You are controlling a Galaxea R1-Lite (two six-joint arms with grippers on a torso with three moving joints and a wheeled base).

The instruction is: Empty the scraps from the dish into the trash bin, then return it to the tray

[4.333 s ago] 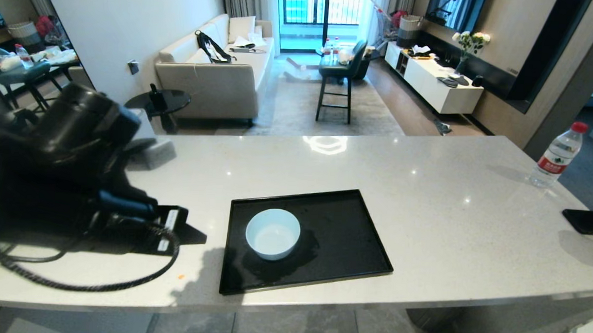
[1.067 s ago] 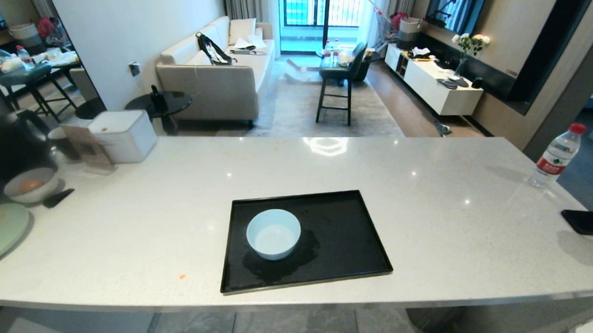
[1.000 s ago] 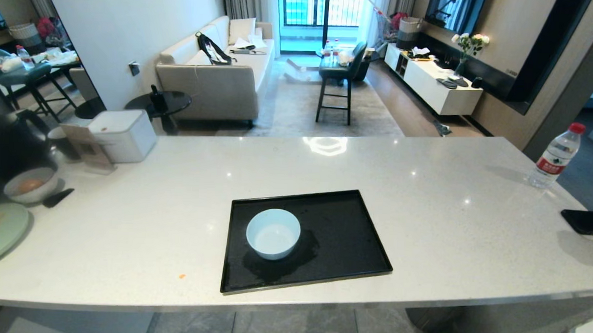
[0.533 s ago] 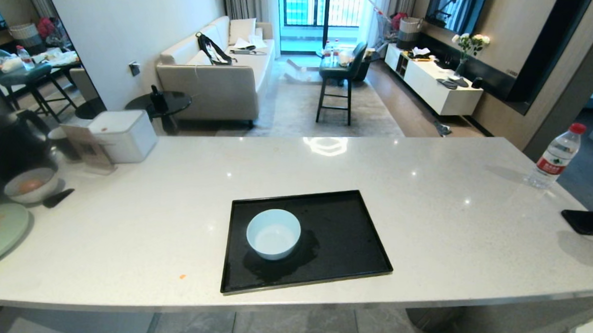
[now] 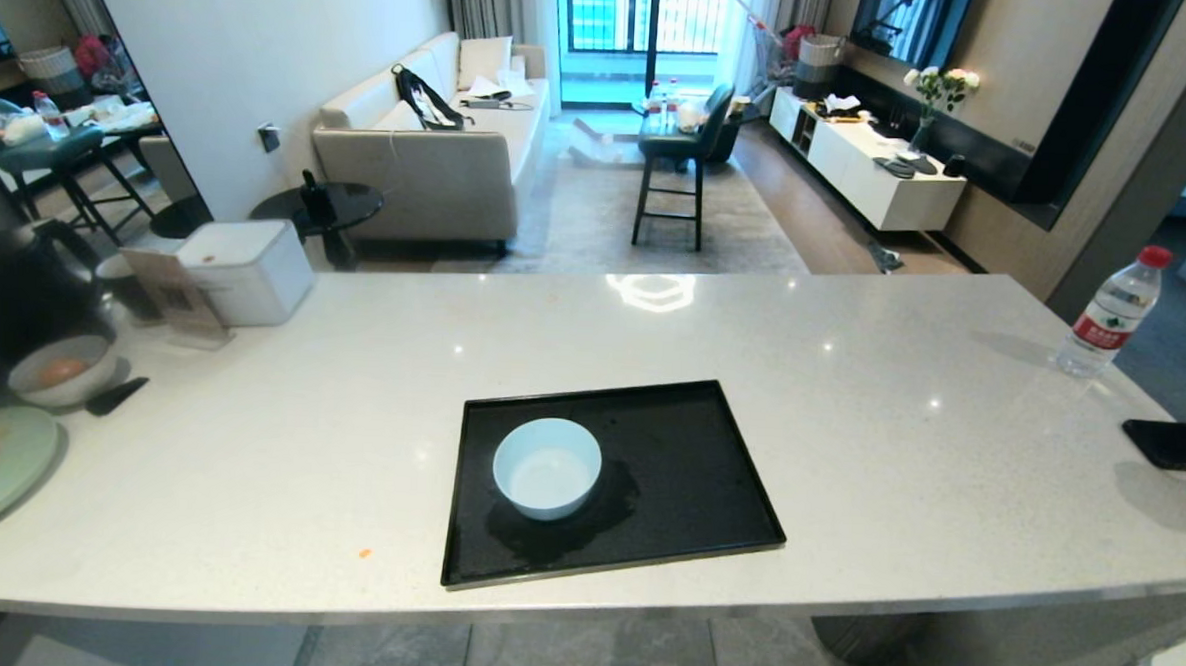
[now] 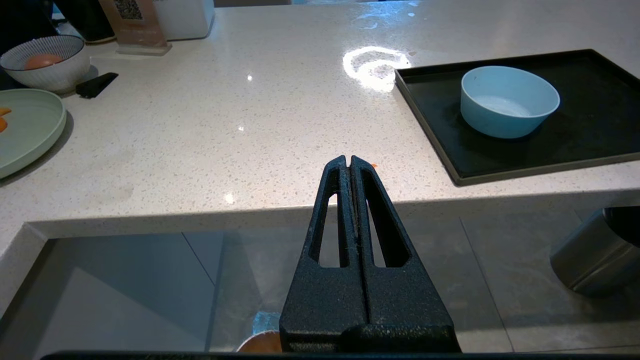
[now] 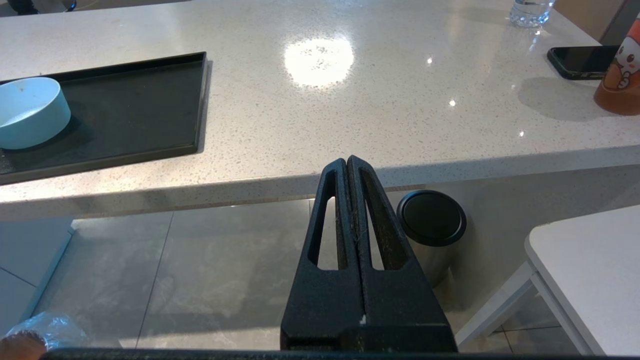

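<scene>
The dish [image 5: 546, 468] stood upright and empty of scraps on the left half of the tray [image 5: 687, 477], which lay on the counter [image 5: 851, 384] near its front edge; by this arrangement both emptying and return were judged complete. The left gripper [image 6: 348, 161] and the right gripper [image 7: 346, 161] hung above and in front of the counter edge, each with jaws pressed fully together and holding nothing (neither arm appeared in the head view). The dish lay ahead of and below both grippers, between them, and the left gripper was judged the nearer, should another reach be required.
</scene>
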